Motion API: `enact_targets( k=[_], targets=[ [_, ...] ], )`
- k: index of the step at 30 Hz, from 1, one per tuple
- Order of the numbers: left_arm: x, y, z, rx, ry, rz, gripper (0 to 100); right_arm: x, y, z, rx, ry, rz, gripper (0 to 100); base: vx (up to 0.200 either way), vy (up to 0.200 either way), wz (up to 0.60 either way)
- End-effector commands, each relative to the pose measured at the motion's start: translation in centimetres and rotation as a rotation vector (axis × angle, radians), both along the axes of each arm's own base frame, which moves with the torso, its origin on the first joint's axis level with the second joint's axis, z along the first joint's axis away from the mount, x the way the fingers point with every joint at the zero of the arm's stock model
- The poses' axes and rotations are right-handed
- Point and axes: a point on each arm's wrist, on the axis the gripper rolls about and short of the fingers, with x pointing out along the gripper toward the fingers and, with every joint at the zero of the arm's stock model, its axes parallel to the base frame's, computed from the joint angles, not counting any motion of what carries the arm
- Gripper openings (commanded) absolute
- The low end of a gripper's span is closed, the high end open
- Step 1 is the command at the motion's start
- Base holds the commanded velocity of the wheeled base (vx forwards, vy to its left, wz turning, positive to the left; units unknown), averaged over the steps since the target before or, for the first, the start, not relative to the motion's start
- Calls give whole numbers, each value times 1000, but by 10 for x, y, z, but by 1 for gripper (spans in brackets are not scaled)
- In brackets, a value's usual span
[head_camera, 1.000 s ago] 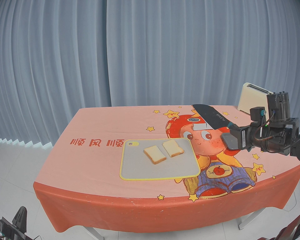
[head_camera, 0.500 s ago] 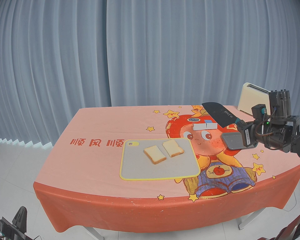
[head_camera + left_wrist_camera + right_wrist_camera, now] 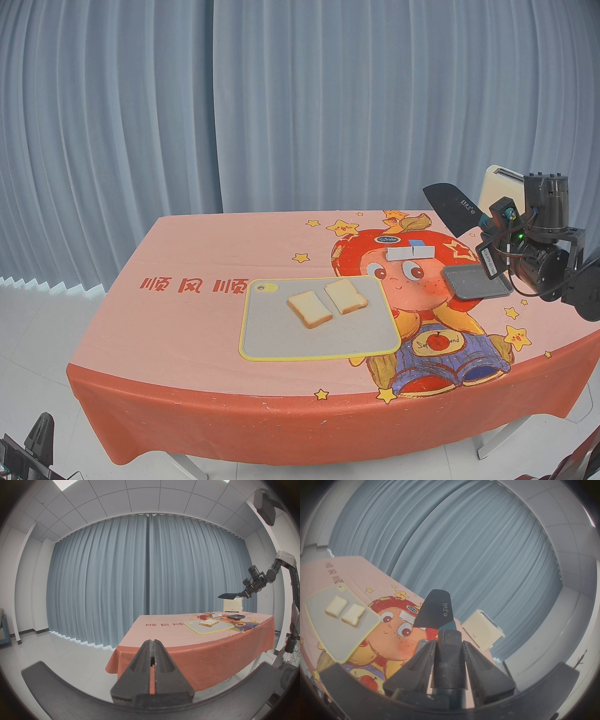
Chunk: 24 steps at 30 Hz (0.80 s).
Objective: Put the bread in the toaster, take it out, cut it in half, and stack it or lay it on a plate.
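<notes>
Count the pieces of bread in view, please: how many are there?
2. Both lie flat on the cutting board: the left piece near its middle, the right piece beside it, toward the far edge. I cannot see inside the toaster.

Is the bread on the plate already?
No, both bread halves lie on the cutting board, apart from the gray plate.

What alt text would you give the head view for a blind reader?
The right arm's jaws hold a black knife raised over the right side of the pink table, before a cream toaster. Two bread halves lie side by side on a grey cutting board; a dark tray sits under the arm.
</notes>
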Motion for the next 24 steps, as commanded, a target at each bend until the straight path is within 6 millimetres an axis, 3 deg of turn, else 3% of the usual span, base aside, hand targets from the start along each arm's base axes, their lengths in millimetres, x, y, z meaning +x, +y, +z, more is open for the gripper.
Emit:
enact_targets(
  k=[1,5,13,24],
  targets=[
    [0,0,-5,0,1,0,0,11,6,-20,-110,24,-25,0,0,0,0],
    [0,0,-5,0,1,-1,0,13,7,-33,-205,42,-49,0,0,0,0],
    [0,0,-5,0,1,0,0,11,32,-70,-288,32,-51,0,0,0,0],
    [0,0,-5,0,1,0,0,23,31,-108,-363,-21,-72,0,0,0,0]
  ],
)
